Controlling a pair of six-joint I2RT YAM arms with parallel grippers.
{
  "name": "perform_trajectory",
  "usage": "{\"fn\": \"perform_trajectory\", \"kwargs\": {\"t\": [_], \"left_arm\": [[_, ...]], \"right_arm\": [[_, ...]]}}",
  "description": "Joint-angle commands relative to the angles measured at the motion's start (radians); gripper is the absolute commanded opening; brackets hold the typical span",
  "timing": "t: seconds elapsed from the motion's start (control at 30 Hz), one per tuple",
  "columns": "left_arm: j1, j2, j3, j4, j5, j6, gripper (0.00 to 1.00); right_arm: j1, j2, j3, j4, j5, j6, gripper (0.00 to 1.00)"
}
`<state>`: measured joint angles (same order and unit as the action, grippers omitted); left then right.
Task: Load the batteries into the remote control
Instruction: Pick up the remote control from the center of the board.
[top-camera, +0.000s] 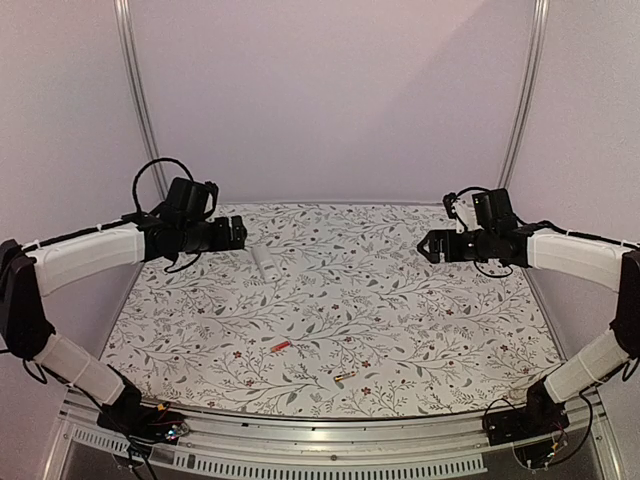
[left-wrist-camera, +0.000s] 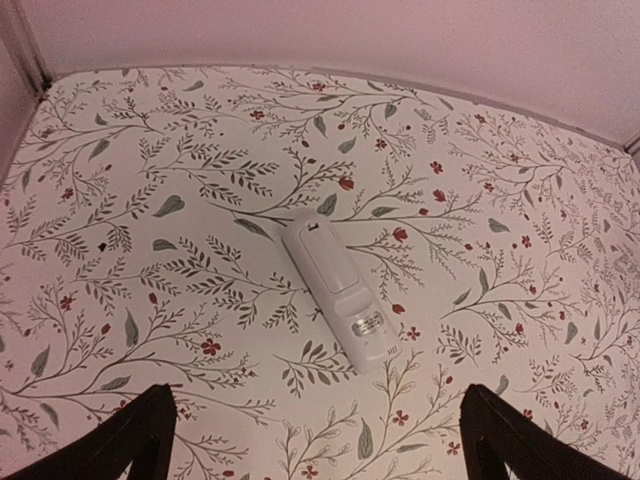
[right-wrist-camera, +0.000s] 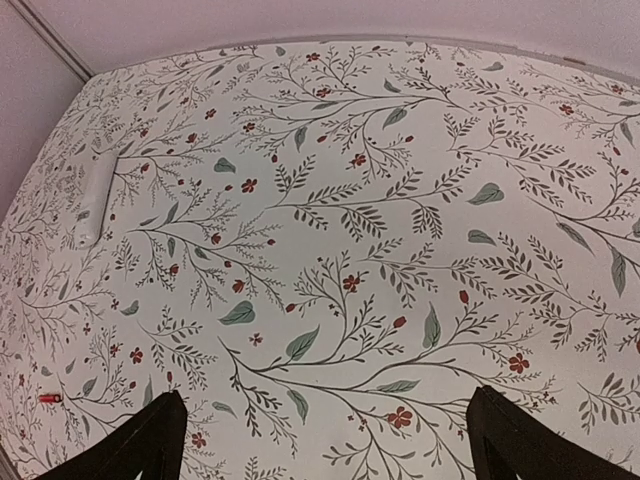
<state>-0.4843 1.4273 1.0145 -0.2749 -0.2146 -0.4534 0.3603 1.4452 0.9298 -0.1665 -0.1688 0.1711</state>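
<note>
Remote control (top-camera: 263, 264) lies far left on the table (top-camera: 450, 330), its label clearest in the left wrist view. Red battery (top-camera: 281, 345) and dark battery (top-camera: 344, 377) lie in the front half, near the middle from left to right, the dark one seen only from above. Left gripper (top-camera: 238, 233) and right gripper (top-camera: 428, 246) hover with fingers spread, empty

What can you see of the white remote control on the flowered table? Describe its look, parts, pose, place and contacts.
The remote control is a slim white bar, seemingly smooth plastic, with rounded ends. It lies flat and slanted on the flowered table cover, in the far half, left of centre. No screen or buttons show, so its back seems to face up. A small dark notch marks one end, and a silvery label sits near the other. Only the cover touches it.
</note>
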Motion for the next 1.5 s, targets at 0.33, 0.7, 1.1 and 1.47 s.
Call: {"fn": "perform_trajectory", "kwargs": {"t": [0.33, 0.7, 1.1, 1.47], "left_arm": [[-0.018, 0.145, 0.060, -0.054, -0.058, -0.056, 0.99], [-0.033, 0.337, 0.143, -0.067, -0.066, -0.162, 0.98], [-0.092, 0.593, 0.351, -0.089, -0.058, -0.158, 0.92], [-0.112, 0.746, 0.492, -0.196, -0.124, -0.182, 0.82]], "right_arm": [[0.009, -0.001, 0.000, 0.011, -0.013, -0.004, 0.99], [0.009, -0.001, -0.005, 0.012, -0.024, 0.011, 0.99], [0.008, 0.016, -0.011, 0.013, -0.016, 0.013, 0.99], [0.008, 0.021, -0.015, 0.015, -0.020, 0.018, 0.99]]}}
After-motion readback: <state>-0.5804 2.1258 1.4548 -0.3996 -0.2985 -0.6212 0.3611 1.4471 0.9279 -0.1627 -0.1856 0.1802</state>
